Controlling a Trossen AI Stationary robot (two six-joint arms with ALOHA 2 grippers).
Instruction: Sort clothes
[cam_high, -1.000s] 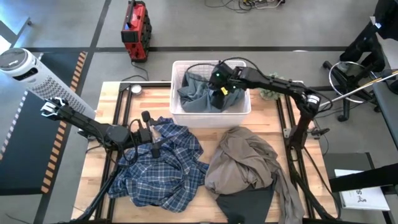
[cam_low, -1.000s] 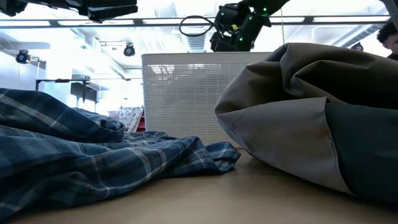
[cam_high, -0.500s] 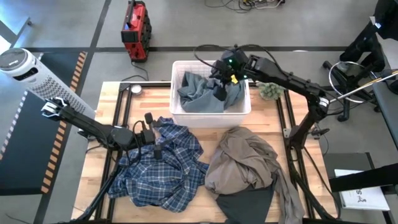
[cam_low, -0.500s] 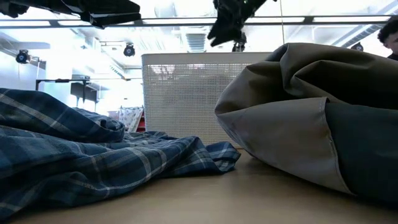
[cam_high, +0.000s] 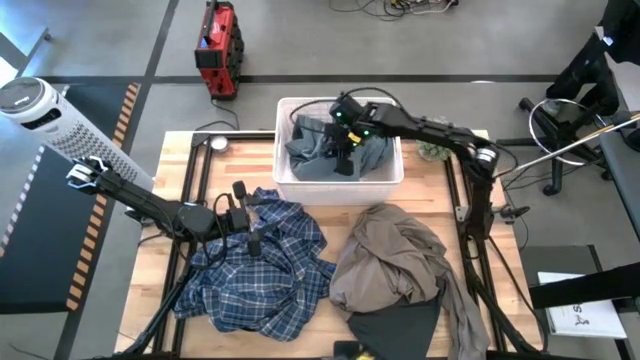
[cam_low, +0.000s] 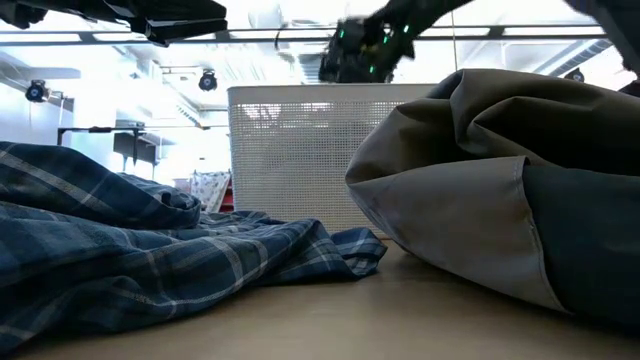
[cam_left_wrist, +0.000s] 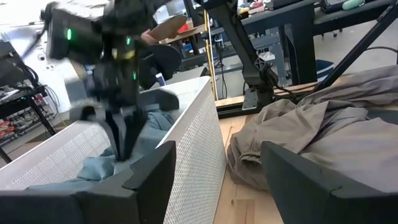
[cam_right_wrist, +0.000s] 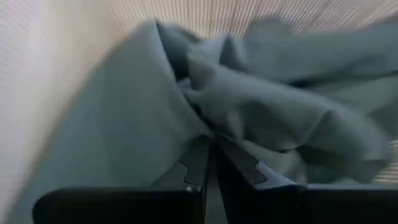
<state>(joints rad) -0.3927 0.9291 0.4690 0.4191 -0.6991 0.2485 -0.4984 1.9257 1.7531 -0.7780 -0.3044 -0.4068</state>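
The grey-blue shirt (cam_high: 310, 155) lies crumpled in the white bin (cam_high: 285, 185) at the table's far side. My right gripper (cam_high: 344, 160) is shut and points down into the bin at the shirt (cam_right_wrist: 124, 124). The blue-white plaid shirt (cam_high: 260, 270) lies spread on the near left of the table. My left gripper (cam_high: 245, 218) hovers open and empty above its far edge. The taupe garment (cam_high: 385, 255) lies heaped at the near right, over the dark grey-green tee (cam_high: 395, 325). The white top and the small white piece are not in view. My right gripper's shut fingertips (cam_right_wrist: 205, 152) meet a fold of the grey-blue shirt (cam_right_wrist: 199, 118) from above, inside the bin. The shirt lies slack on the bin's floor. Whether cloth is caught between the fingers, I cannot tell.
A small green plant stands just right of the bin. The bin's mesh wall (cam_left_wrist: 193, 143) stands between my left gripper and the shirt. Bare wood shows between the plaid shirt and the taupe heap (cam_low: 380, 300). A fan (cam_high: 40, 110) stands off the table's left.
My right gripper has risen within the bin, then gone toward the table's left and come down on the grey-blue shirt near the bin's middle. The shirt has stayed in the bin.
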